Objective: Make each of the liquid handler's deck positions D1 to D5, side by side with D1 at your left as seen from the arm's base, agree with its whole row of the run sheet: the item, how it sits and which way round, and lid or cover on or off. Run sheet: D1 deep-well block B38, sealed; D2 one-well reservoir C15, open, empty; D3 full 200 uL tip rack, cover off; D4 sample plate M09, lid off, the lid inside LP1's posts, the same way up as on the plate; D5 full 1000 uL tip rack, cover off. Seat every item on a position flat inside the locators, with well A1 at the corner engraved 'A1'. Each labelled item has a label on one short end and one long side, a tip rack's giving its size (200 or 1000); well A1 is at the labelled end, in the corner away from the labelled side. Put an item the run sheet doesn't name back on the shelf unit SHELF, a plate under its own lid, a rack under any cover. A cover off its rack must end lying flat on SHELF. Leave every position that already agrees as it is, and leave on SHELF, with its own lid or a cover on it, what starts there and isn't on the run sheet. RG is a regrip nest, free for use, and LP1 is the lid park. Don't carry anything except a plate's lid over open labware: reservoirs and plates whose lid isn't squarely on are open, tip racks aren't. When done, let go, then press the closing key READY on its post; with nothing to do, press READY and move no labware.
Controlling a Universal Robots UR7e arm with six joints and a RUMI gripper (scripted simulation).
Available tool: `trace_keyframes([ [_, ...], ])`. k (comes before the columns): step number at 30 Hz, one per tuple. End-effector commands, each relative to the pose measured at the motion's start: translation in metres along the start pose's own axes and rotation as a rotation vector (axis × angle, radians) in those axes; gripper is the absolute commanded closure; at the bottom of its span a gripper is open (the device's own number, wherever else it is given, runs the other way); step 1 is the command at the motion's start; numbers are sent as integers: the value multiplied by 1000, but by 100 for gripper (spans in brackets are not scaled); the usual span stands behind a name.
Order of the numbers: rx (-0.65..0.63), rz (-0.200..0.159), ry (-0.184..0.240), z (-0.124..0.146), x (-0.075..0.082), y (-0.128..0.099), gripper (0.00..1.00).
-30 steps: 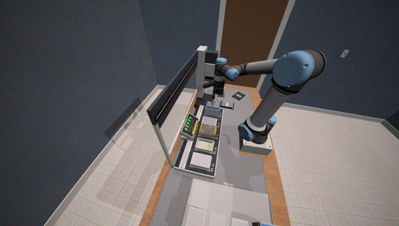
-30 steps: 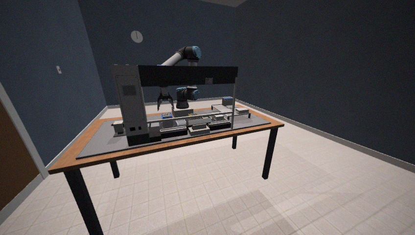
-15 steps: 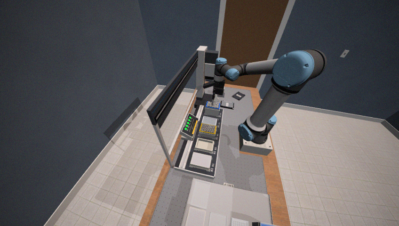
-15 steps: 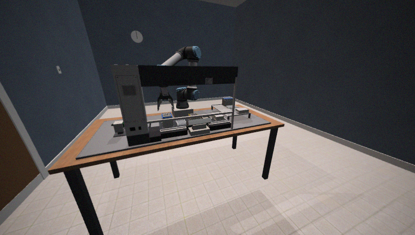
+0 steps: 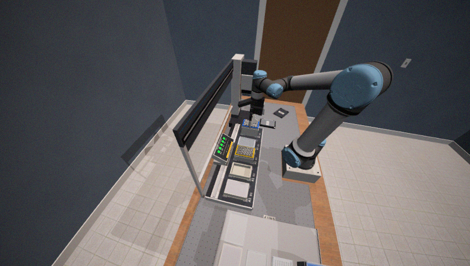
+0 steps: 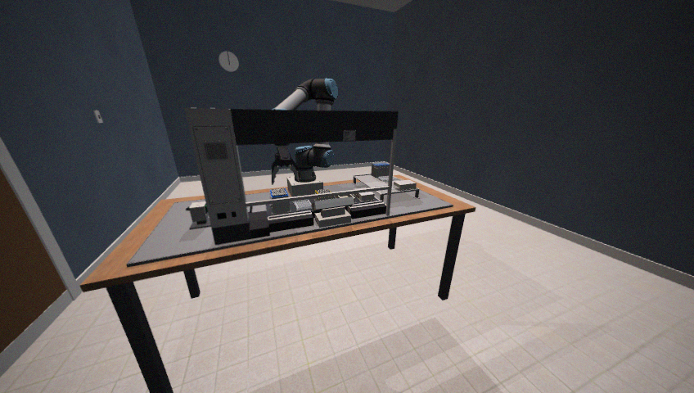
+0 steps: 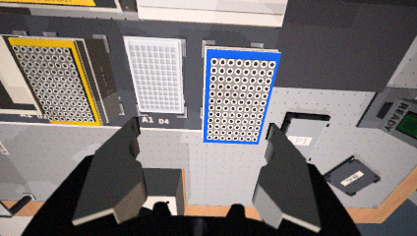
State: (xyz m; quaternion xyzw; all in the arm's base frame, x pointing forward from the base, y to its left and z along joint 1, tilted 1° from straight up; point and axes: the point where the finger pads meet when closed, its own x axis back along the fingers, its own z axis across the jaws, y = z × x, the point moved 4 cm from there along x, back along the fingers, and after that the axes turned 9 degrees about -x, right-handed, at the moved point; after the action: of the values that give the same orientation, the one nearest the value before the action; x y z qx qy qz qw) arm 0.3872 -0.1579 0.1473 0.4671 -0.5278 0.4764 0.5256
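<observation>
The yellow tip rack [image 7: 53, 81] is cut off at left; its label seems unreadable.

Dim, even light, soft shadows on the floor, slightly coarse pictures, no glare.

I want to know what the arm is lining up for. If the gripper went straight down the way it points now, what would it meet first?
Most likely the blue-framed tip rack. The open gripper points down at the deck, holding nothing, and the rack lies between the lines of its fingers. The height left above it is hard to judge.
</observation>
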Motion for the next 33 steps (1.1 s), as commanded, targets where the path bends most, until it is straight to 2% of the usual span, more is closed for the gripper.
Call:
trace_keyframes([
  [1,0,1,1,-20,1,3,18],
  [10,0,1,1,-65,1,10,18],
  [12,0,1,1,-65,1,10,18],
  [16,0,1,1,-83,1,13,18],
  [33,0,1,1,-83,1,13,18],
])
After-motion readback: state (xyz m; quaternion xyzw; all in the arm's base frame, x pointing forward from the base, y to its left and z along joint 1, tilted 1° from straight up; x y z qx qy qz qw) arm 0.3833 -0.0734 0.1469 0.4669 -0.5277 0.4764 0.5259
